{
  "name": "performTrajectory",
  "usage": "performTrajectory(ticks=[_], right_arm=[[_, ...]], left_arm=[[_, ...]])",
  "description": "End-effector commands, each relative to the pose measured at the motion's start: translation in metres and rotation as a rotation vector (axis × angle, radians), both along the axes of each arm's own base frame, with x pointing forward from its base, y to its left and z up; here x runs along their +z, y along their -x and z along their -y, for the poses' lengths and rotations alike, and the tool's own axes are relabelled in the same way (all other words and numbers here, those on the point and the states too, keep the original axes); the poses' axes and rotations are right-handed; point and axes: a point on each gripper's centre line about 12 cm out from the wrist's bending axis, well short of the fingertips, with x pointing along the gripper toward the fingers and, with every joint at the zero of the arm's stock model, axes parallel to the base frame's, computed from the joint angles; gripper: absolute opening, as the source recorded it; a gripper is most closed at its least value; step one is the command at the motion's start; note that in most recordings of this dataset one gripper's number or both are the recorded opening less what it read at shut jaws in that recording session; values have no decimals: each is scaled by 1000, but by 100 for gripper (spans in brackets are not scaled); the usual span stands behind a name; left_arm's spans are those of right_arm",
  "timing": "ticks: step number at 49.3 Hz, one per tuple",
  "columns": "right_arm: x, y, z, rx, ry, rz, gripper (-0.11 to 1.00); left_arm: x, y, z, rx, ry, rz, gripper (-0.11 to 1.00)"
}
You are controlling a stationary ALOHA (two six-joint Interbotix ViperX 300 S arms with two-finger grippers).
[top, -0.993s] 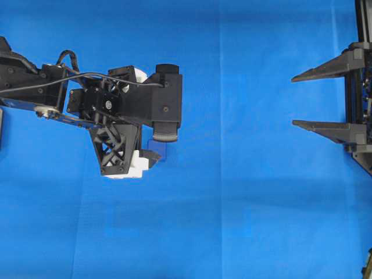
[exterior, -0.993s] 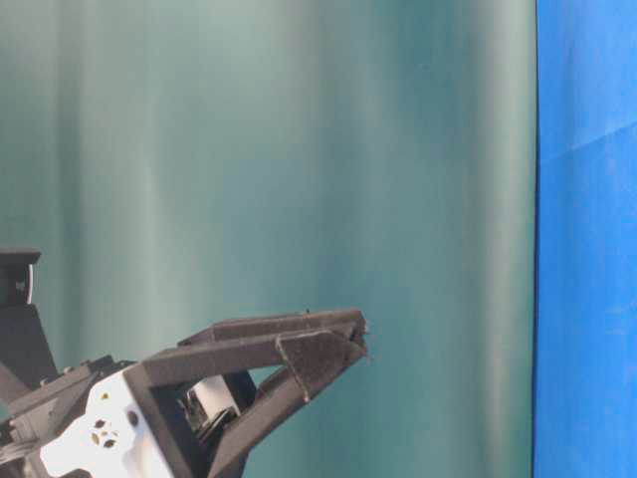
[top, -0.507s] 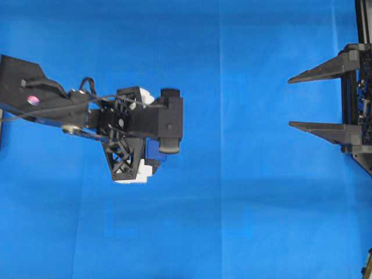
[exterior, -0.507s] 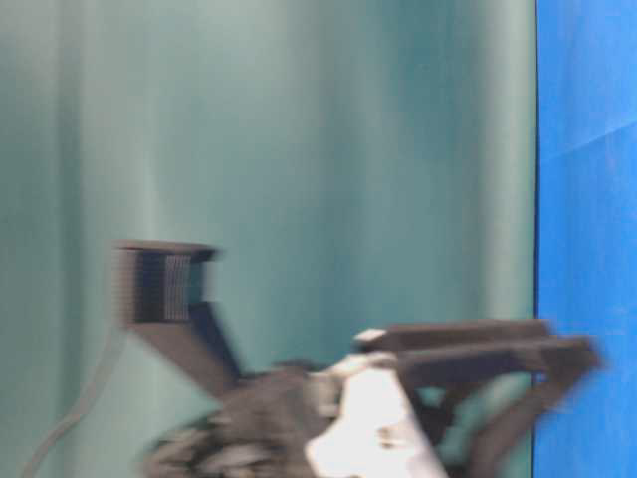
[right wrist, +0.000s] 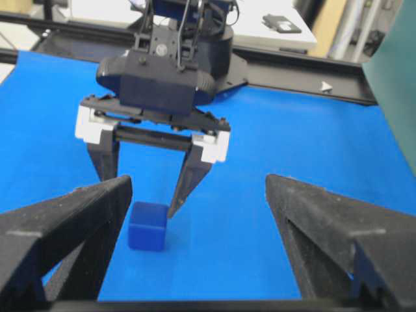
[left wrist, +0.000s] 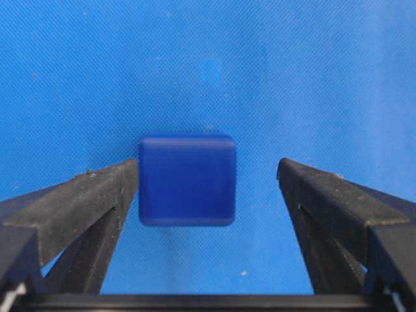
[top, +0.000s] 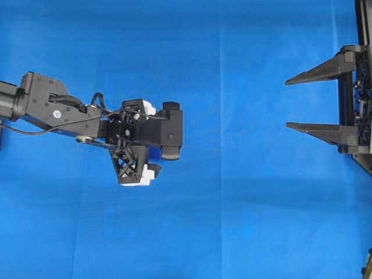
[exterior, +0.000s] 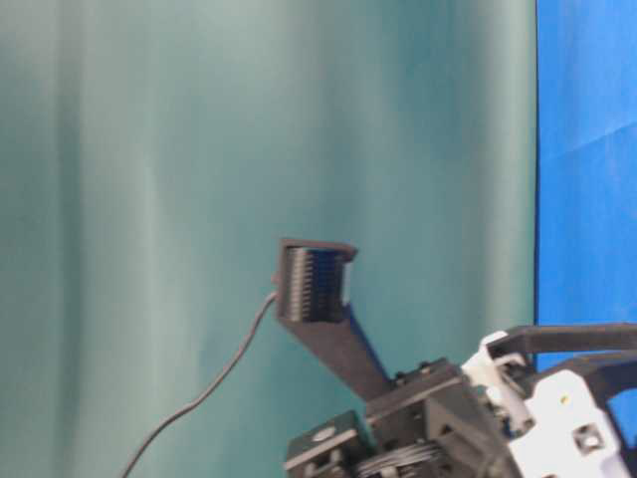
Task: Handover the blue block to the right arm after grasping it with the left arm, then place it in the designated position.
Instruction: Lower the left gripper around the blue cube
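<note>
On the blue counter (top: pixel 244 221) the block (left wrist: pixel 187 180) sits between my spread left gripper (left wrist: pixel 208 188), nearer one finger, so I should centre before closing; my right gripper (top: pixel 317 99) waits spread.

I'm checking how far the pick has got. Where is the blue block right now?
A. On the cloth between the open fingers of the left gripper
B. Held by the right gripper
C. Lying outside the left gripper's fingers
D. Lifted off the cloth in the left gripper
A: the blue block sits on the blue cloth between the spread fingers of the left gripper, with a clear gap on one side.
</note>
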Motion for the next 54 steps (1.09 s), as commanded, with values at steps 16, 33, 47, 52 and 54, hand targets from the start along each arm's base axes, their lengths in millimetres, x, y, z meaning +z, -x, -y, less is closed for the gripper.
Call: performTrajectory(ticks=[16,33,47,52,54], right_arm=[[8,-4,0,-2,-3,21,97],[7,-4,1,-3,-2,15,97],[5,-6,1,-3,0,9,97],[6,-6,1,-3,0,17,97],[6,-6,1,-3,0,15,97]], left_arm=[[-22,-6,1,-9,-6,-9,92],[-26,-6,2,-8,-5,-21,89],[-26,-4,0,-6,-9,-42,49],[-26,-4,-2,1,-7,-44,49],[-26,-4,-2,1,-7,-44,49]])
